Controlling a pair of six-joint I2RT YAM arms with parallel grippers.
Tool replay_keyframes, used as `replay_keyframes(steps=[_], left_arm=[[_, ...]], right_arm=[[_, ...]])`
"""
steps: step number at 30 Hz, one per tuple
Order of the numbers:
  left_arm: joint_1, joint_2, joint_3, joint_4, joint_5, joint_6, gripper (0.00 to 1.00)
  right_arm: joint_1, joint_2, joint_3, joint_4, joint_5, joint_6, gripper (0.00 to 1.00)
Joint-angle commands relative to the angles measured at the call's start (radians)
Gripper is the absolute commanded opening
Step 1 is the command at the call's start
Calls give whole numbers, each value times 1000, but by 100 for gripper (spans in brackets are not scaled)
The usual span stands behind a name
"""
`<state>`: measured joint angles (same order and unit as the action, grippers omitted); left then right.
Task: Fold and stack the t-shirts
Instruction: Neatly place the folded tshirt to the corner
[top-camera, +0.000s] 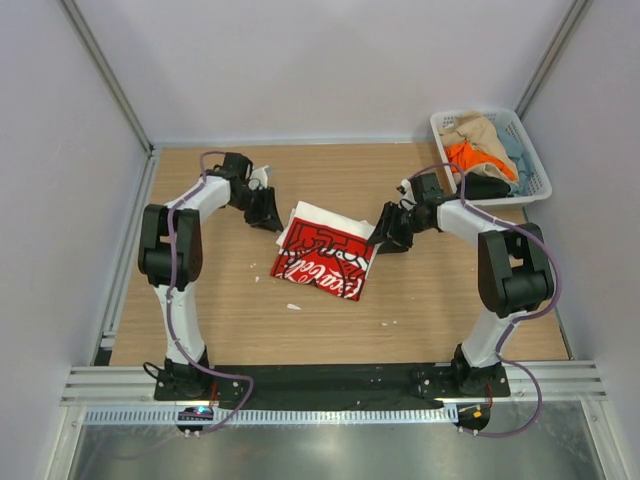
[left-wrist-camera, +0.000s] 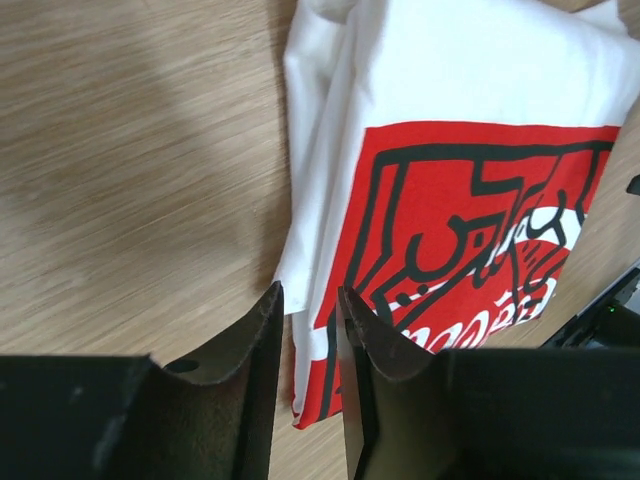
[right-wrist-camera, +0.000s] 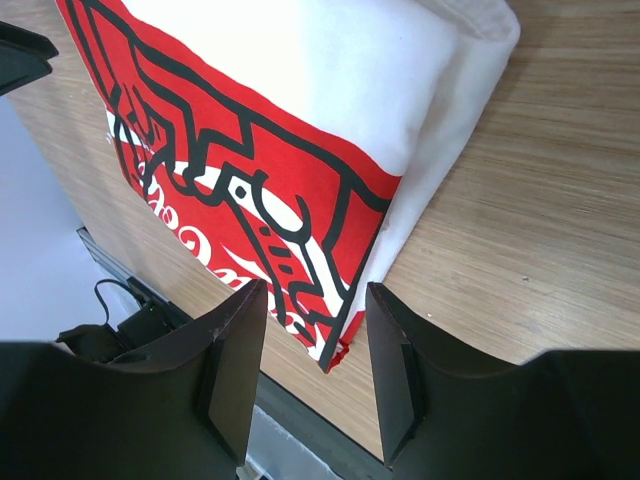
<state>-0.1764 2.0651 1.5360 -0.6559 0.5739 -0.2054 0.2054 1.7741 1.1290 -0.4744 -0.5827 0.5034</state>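
Observation:
A white t-shirt with a red printed graphic (top-camera: 325, 250) lies folded on the wooden table, between both arms. My left gripper (top-camera: 268, 215) hovers at its far left corner. In the left wrist view its jaws (left-wrist-camera: 309, 290) stand narrowly apart, with the shirt's (left-wrist-camera: 470, 200) edge showing below and nothing pinched. My right gripper (top-camera: 385, 235) is at the shirt's right edge. Its jaws (right-wrist-camera: 316, 285) are open, and the shirt's (right-wrist-camera: 300, 120) corner lies beneath the gap. Tan (top-camera: 478, 130), orange (top-camera: 468, 156), pale blue (top-camera: 512, 150) and black (top-camera: 490, 185) t-shirts are heaped in the basket.
The white lattice basket (top-camera: 538, 160) stands at the back right corner. Small white scraps (top-camera: 293, 306) lie on the table near the shirt. Pale walls enclose the table on three sides, and a black rail (top-camera: 330, 378) runs along the front between the arm bases.

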Motion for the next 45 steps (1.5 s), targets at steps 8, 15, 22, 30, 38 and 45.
replay_keyframes(steps=[8,15,22,30,38,45], left_arm=[[-6,-3,-45,39,24,17,52],[-17,12,-71,188,47,3,57],[-93,78,-30,193,-32,-11,57],[-147,79,-92,211,-152,-115,33],[-143,24,-135,239,-258,-148,0],[-15,16,40,47,-339,19,0]], right_arm=[[3,-5,-29,3,-11,-9,50],[2,-19,-63,20,-16,-11,50],[-23,-51,-72,-6,-11,-42,50],[-72,-88,-121,-3,-32,-68,50],[-92,-110,-138,-44,-45,-105,50],[-77,-191,-192,-38,-78,-36,49]])
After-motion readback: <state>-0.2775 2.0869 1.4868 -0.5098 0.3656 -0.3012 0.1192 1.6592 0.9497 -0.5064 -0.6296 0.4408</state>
